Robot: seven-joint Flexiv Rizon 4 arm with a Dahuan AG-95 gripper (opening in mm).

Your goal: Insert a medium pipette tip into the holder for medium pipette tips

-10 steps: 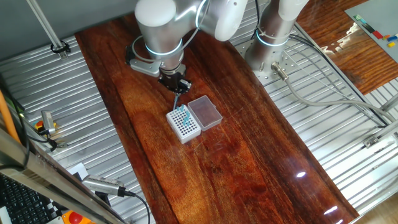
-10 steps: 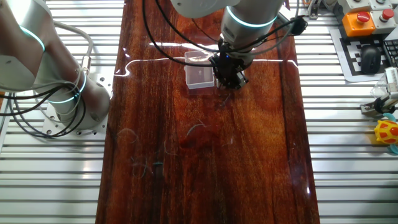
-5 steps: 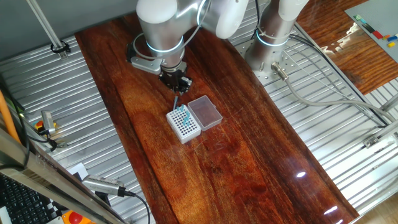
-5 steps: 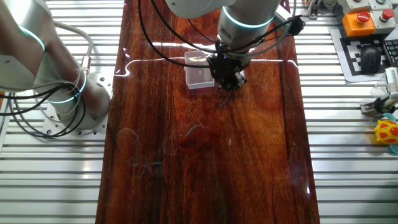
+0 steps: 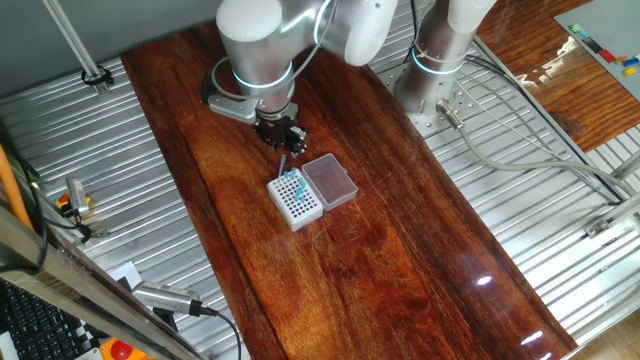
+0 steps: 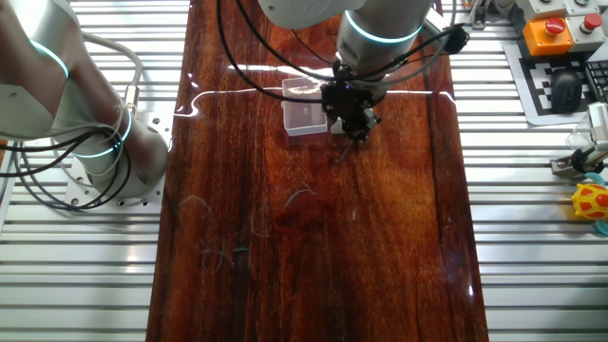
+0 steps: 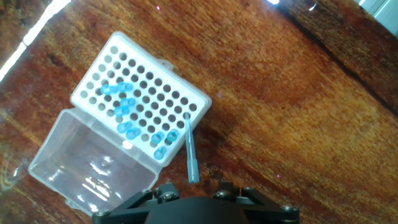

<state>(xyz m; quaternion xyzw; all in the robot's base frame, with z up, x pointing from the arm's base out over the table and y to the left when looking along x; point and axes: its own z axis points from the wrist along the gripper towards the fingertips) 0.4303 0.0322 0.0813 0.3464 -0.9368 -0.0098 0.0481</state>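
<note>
Wooden table (image 5: 400, 260) carries holder (image 7: 140, 99), clear lid (image 7: 93, 165) swung open flat beside grid, leaving holes free for entry from above. Gripper (image 5: 281, 134) hangs over holder's edge, fingers open near medium pipette tip (image 7: 189, 149). Tip near vertical, narrow end at edge-row hole, already standing in it. Several holes already hold blue tips.

The holder (image 7: 142, 98) is set on the counter (image 7: 298, 112), lid (image 7: 93, 163) beside it; the pipette tip (image 7: 189, 149) stands in a hole at its edge below the hand (image 5: 281, 133).
</note>
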